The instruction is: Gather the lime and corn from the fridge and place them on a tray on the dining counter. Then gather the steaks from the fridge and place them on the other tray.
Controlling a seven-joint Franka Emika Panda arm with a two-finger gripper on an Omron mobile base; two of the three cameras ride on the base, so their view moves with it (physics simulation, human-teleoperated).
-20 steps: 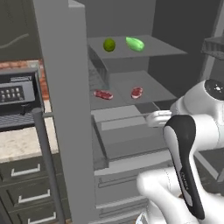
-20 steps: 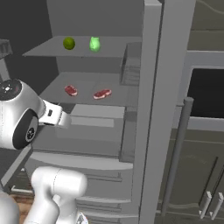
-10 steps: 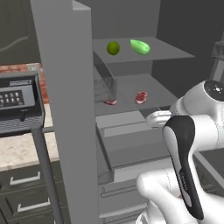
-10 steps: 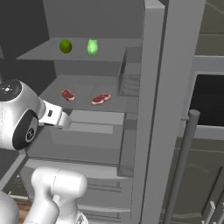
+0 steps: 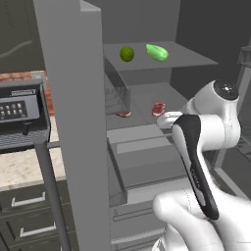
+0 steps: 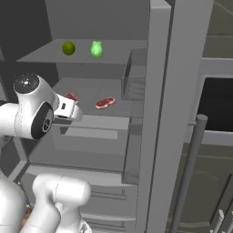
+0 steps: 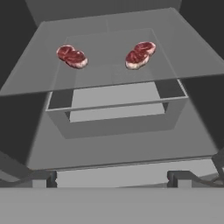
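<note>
I have the fridge [image 5: 73,122] standing open in front of me, its door edge running down the left half of the left base frame, so the shelves are exposed for reaching in. The produce sits on the upper shelf [image 6: 50,57]: one lime [image 5: 127,53] near the top centre of that frame, and just beside it one pale green oblong thing, which I take for the corn [image 5: 157,52]. They lie apart, not touching.

One shelf lower are the steaks, two of them, well apart: one steak [image 7: 71,56] at upper left of the hand frame, the other steak [image 7: 140,54] at upper right. Both lie flat on the glass shelf above a grey drawer [image 7: 116,109], which shows through it.

My pincer [image 7: 113,178] is spread wide and holds nothing; its two dark tips stand at the lower edge of the hand frame, aimed into the fridge below the steak shelf. I judge the arm is parked like this, jaws ready, for the first pick, and that pick should be on the steak shelf, since the steaks are what the hand has in view. Nothing has been gathered yet.

Count: one lime, one corn, two steaks.
</note>
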